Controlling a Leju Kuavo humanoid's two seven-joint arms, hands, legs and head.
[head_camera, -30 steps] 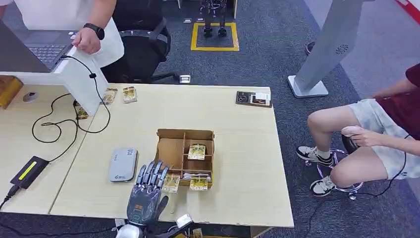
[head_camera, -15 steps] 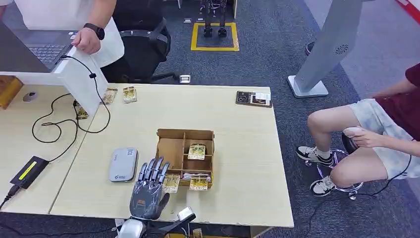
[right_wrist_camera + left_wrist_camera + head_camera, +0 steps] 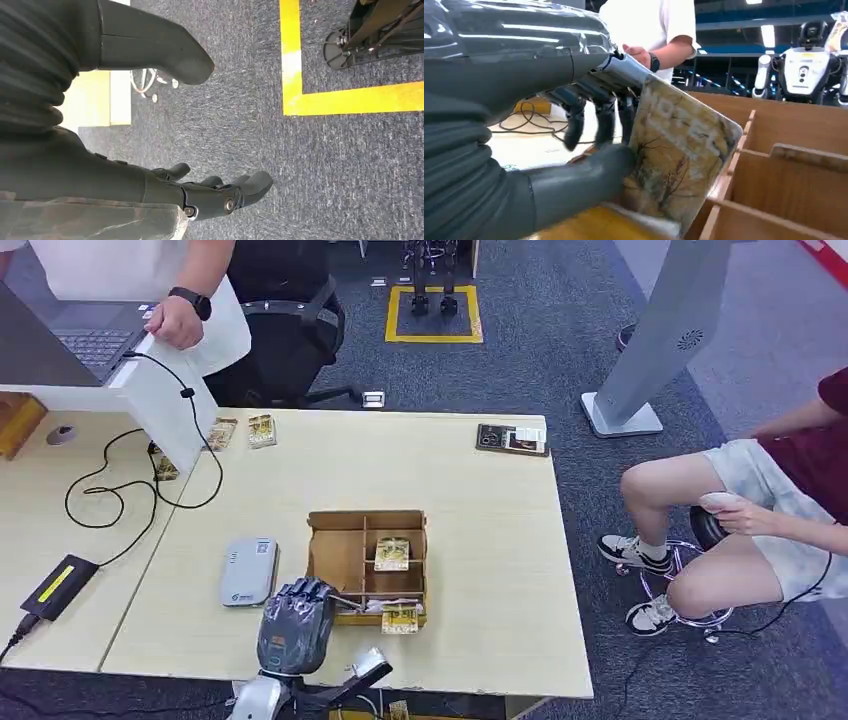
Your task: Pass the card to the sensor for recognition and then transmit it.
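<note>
Grey fingers and thumb of the left hand (image 3: 296, 625) pinch a yellowish card (image 3: 676, 155) at the near-left corner of the cardboard divider box (image 3: 340, 552); the sensor (image 3: 248, 571) lies just beside. The right hand (image 3: 210, 192) hangs over carpet, fingers apart, holding nothing.

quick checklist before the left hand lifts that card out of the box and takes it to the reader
1. Card held: ok. The left hand pinches the card between thumb and fingers.
2. Card free of the cardboard box: cannot tell. Its lower edge sits by the box's near wall, hidden under the hand in the head view.
3. Only one card taken: cannot tell. A pale edge shows beneath it.
4. Card reader reachable: ok. It lies on the table just left of the box, top uncovered.
5. Path to the reader: ok. Nothing stands between box and reader.
6. Right hand out of the way: ok. It hangs open over the carpet.
</note>
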